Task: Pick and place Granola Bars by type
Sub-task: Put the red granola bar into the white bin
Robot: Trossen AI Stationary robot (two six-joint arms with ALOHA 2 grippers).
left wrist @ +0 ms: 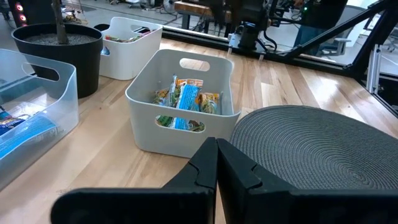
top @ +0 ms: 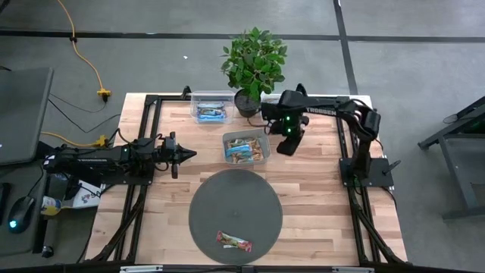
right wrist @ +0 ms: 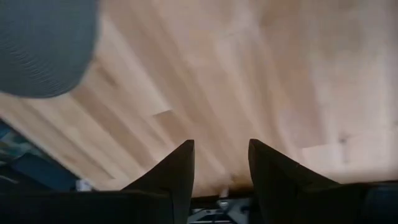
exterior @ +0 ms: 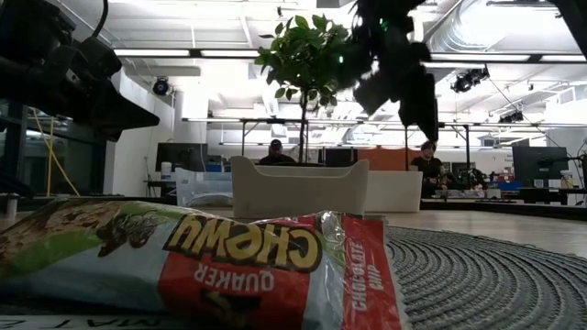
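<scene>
Lying flat on the round grey mat (top: 235,205), one red Chewy granola bar (top: 234,241), shiny wrapper, right gripper (right wrist: 221,163) parted, left gripper (left wrist: 216,163) closed.

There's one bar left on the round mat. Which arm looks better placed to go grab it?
Probably the right. Its gripper is open and empty over bare wood beside the middle bin. The left gripper is shut. Both are about equally far from the bar on the mat.
</scene>
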